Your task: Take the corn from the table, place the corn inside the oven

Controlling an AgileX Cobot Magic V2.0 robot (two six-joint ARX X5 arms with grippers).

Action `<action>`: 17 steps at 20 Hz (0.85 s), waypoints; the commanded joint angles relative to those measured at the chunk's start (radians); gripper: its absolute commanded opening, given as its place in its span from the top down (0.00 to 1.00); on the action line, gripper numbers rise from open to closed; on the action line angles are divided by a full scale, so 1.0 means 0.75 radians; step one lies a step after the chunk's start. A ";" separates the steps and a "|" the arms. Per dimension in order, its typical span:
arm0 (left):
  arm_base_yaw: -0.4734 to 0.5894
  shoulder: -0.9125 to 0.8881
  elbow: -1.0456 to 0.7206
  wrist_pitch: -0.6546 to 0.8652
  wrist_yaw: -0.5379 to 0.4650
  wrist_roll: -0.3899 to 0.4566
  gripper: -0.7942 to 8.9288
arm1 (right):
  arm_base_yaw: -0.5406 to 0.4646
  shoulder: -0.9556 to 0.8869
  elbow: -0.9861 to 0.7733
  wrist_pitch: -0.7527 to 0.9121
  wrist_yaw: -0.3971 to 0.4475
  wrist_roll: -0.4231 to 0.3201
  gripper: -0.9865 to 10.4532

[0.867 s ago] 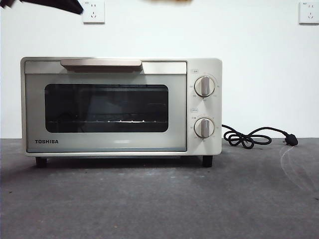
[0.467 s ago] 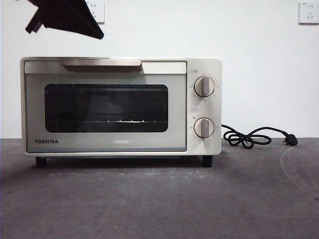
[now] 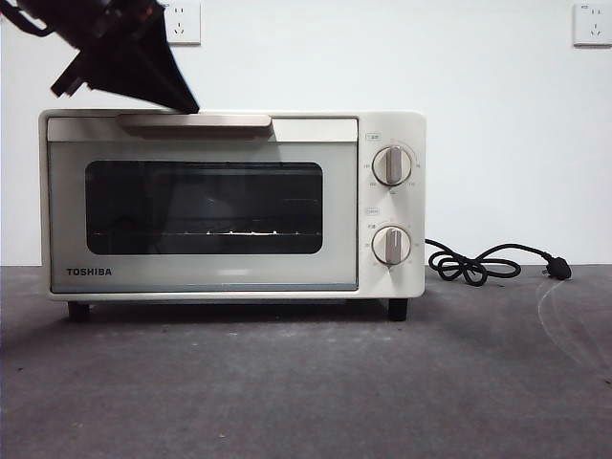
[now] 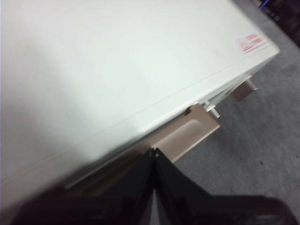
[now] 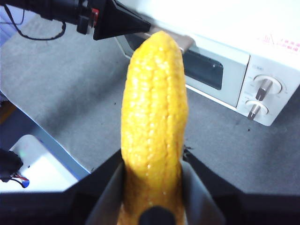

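Note:
The corn (image 5: 152, 103), glossy yellow, stands between the jaws of my right gripper (image 5: 153, 164), which is shut on it high above the table (image 5: 93, 93) in front of the oven (image 5: 234, 61). The front view shows neither the corn nor this gripper. There the cream-white oven (image 3: 220, 287) stands with its dark glass door closed. My left gripper (image 3: 186, 103) comes in from the top left, and its shut tip (image 4: 153, 152) is at the middle of the door's bar handle (image 3: 196, 120). The right wrist view also shows this left gripper (image 5: 140, 26) at the handle.
The oven's black cord (image 3: 478, 263) lies coiled on the table (image 3: 306, 382) to the right of the oven. Two wall sockets (image 3: 180, 21) (image 3: 592, 23) sit high on the white wall. The table's edge and a white object (image 5: 33, 164) lie off to one side.
The left gripper has come down from the top left corner to the oven's handle. The oven and its door have not moved.

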 commanded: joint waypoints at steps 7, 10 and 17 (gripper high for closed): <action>-0.011 0.011 0.002 -0.172 -0.048 0.045 0.92 | 0.002 0.000 0.004 -0.019 0.004 -0.007 0.93; -0.030 0.011 0.002 -0.248 -0.048 0.061 0.92 | 0.002 0.001 0.004 -0.031 0.012 -0.010 0.92; -0.149 0.011 0.002 -0.436 -0.047 0.123 0.92 | 0.002 0.001 0.004 -0.031 0.011 -0.021 0.92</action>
